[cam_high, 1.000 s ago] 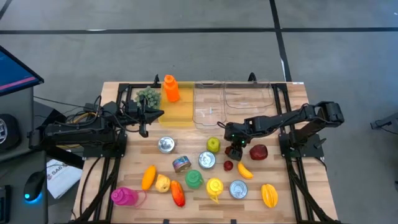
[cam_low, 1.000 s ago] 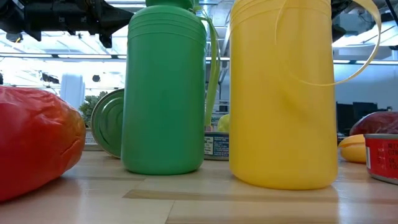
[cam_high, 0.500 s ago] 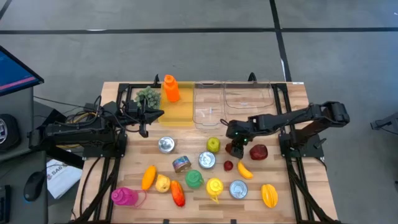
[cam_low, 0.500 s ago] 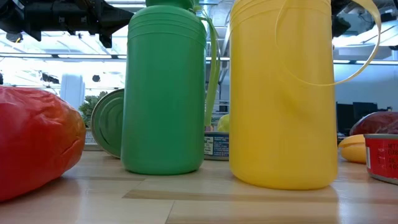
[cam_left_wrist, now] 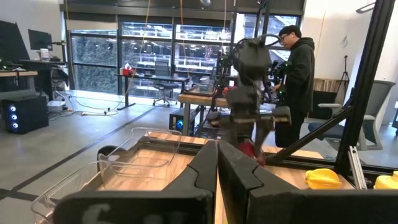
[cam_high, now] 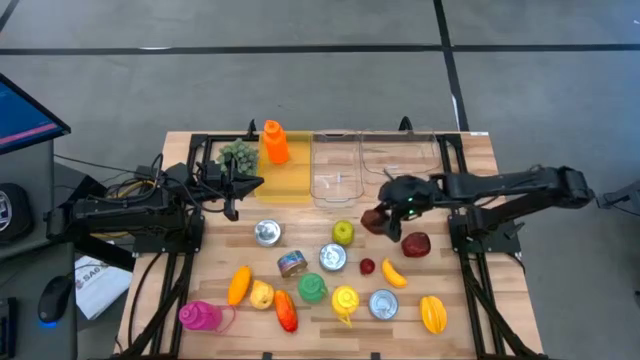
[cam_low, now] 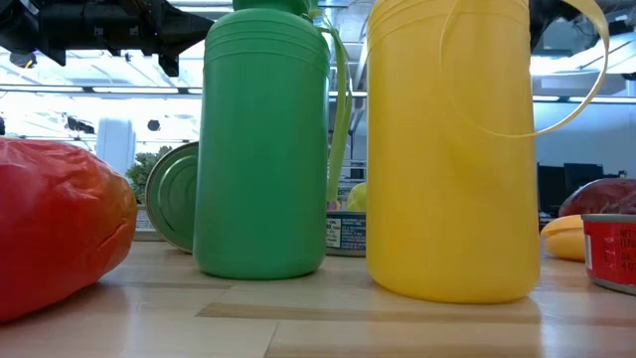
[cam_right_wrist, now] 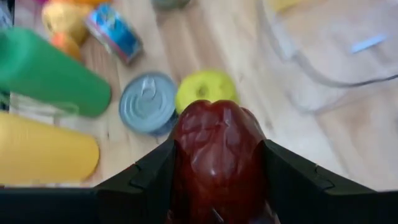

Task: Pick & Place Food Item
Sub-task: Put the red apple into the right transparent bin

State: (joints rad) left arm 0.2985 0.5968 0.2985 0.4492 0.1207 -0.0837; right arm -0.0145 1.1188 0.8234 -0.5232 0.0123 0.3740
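Observation:
My right gripper [cam_high: 378, 218] hangs over the middle of the table, shut on a dark red, wrinkled fruit [cam_right_wrist: 214, 155]. It is just near of the clear bins [cam_high: 372, 165], and the left wrist view shows it far off [cam_left_wrist: 249, 148]. Below it on the wood lie a yellow-green apple [cam_right_wrist: 205, 90] and a silver can [cam_right_wrist: 148, 102]. A second dark red fruit [cam_high: 416, 243] rests on the table to its right. My left gripper [cam_left_wrist: 217, 171] waits shut at the table's left side, next to the yellow bin [cam_high: 285, 178]. My right gripper pinches the dark red fruit between its two fingers [cam_right_wrist: 146, 180], one on each flank of the fruit [cam_right_wrist: 183, 155]. The fingers come from above, slanting down from the table's right. The fruit is lifted clear of the table.
An orange bottle [cam_high: 275, 142] and a green succulent plant sit by the yellow bin. Cans, green [cam_low: 263, 149] and yellow [cam_low: 452, 149] bottles, a pink bottle [cam_high: 198, 316], a red pepper [cam_low: 60, 229] and yellow fruits crowd the near half. A person [cam_left_wrist: 298, 68] stands beyond the table.
My right gripper has risen from the table with the dark red fruit between its fingers and moved toward the far edge, nearer the clear bins. The fruit, which was down among the other items, is now lifted clear. The arm has stretched out.

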